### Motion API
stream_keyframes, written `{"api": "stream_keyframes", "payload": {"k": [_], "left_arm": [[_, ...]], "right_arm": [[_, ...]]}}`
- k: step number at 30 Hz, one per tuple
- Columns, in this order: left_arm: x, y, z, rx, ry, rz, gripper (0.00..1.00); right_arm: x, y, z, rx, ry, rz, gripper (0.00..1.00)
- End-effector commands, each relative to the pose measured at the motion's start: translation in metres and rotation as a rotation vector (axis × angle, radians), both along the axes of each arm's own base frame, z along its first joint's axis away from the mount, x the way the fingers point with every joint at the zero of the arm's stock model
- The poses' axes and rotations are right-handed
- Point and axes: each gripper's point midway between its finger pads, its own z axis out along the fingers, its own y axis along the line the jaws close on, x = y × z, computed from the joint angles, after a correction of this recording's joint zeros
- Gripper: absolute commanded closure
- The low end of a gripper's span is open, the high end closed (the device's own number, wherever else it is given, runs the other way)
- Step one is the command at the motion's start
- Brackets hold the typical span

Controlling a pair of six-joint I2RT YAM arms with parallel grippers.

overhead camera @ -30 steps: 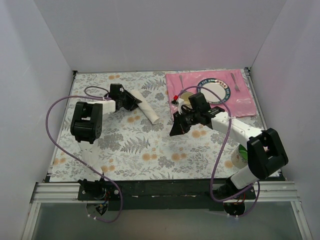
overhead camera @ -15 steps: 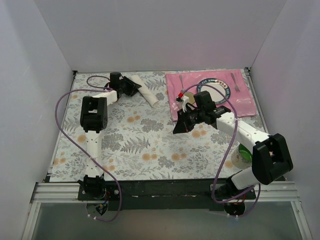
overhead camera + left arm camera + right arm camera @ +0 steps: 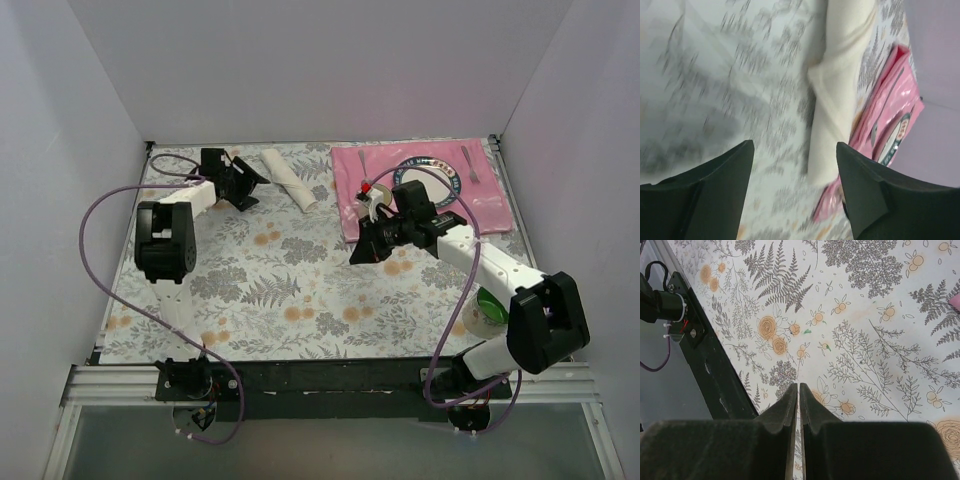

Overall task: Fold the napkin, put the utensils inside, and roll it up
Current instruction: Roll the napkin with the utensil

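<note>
left gripper [image 3: 794, 152] wide, right gripper [image 3: 799, 388] closed

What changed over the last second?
The left gripper carried the rolled napkin toward the far edge, opened, let it go and backed off to the left. The right gripper stayed shut and empty, barely shifting. The pink placemat is unchanged.

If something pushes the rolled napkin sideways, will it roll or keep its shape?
The napkin lies as a tube, so a side push would probably roll it. It is soft cloth with an open edge, so it may unroll. Lifted by one end, it likely sags.
</note>
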Motion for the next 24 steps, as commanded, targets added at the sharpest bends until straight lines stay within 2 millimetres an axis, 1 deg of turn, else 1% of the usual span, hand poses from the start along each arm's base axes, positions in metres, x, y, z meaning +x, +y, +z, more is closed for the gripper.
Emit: {"api": "stream_keyframes", "payload": {"k": [1,2,3,4,5,6,7,8,9,10,11,12,13,14,16,17,18,19,20,22,23,24], "left_arm": [[-0.058,0.003,0.096,0.007,-0.11,-0.054,0.33],[-0.074,-0.003,0.103,-0.008,-0.117,-0.086,0.33],[-0.097,-0.006,0.129,-0.004,-0.169,-0.114,0.33],[-0.114,-0.019,0.137,0.005,-0.185,-0.156,0.32],[-0.129,-0.028,0.151,0.026,-0.226,-0.189,0.32],[-0.149,-0.034,0.177,0.064,-0.306,-0.215,0.32],[-0.172,-0.054,0.184,0.123,-0.344,-0.291,0.3],[-0.182,-0.057,0.193,0.164,-0.382,-0.297,0.29],[-0.191,-0.059,0.198,0.202,-0.407,-0.279,0.24],[-0.215,-0.069,0.216,0.188,-0.472,-0.307,0.22],[-0.223,-0.07,0.221,0.187,-0.497,-0.311,0.12],[-0.229,-0.068,0.228,0.193,-0.522,-0.294,0.08],[-0.241,-0.07,0.238,0.182,-0.563,-0.297,0.04],[-0.245,-0.069,0.243,0.177,-0.586,-0.289,0.02],[-0.251,-0.069,0.245,0.164,-0.613,-0.282,0.02],[-0.255,-0.068,0.251,0.156,-0.639,-0.28,0.02],[-0.256,-0.068,0.251,0.154,-0.645,-0.28,0.02],[-0.257,-0.069,0.252,0.149,-0.656,-0.282,0.02],[-0.257,-0.069,0.252,0.148,-0.657,-0.282,0.02],[-0.258,-0.07,0.255,0.142,-0.666,-0.287,0.02],[-0.258,-0.071,0.26,0.137,-0.677,-0.289,0.02],[-0.258,-0.071,0.261,0.133,-0.677,-0.289,0.02]], "right_arm": [[0.012,-0.004,0.029,0.012,-0.089,-0.035,0.88],[0.018,-0.009,0.029,-0.016,-0.11,-0.071,0.87],[0.02,-0.014,0.028,-0.04,-0.114,-0.096,0.87],[0.021,-0.018,0.028,-0.062,-0.122,-0.12,0.86],[0.029,-0.029,0.03,-0.104,-0.158,-0.181,0.83],[0.031,-0.034,0.031,-0.125,-0.167,-0.211,0.82],[0.031,-0.04,0.032,-0.14,-0.164,-0.248,0.81],[0.035,-0.05,0.038,-0.158,-0.197,-0.309,0.73],[0.036,-0.056,0.038,-0.171,-0.201,-0.346,0.66],[0.035,-0.06,0.041,-0.171,-0.201,-0.381,0.57],[0.036,-0.068,0.049,-0.173,-0.234,-0.428,0.07],[0.036,-0.072,0.052,-0.169,-0.245,-0.457,0.01],[0.035,-0.076,0.049,-0.163,-0.254,-0.483,0.01],[0.032,-0.079,0.058,-0.133,-0.279,-0.513,0.01],[0.027,-0.08,0.056,-0.106,-0.287,-0.52,0.01],[0.024,-0.08,0.063,-0.075,-0.302,-0.522,0.01],[0.021,-0.08,0.065,-0.066,-0.304,-0.52,0.02],[0.018,-0.082,0.061,-0.069,-0.299,-0.521,0.01],[0.016,-0.08,0.069,-0.038,-0.319,-0.516,0.01],[0.016,-0.087,0.068,-0.066,-0.31,-0.545,0.01],[0.017,-0.091,0.069,-0.076,-0.317,-0.568,0.01],[0.016,-0.091,0.071,-0.064,-0.326,-0.569,0.01]]}}
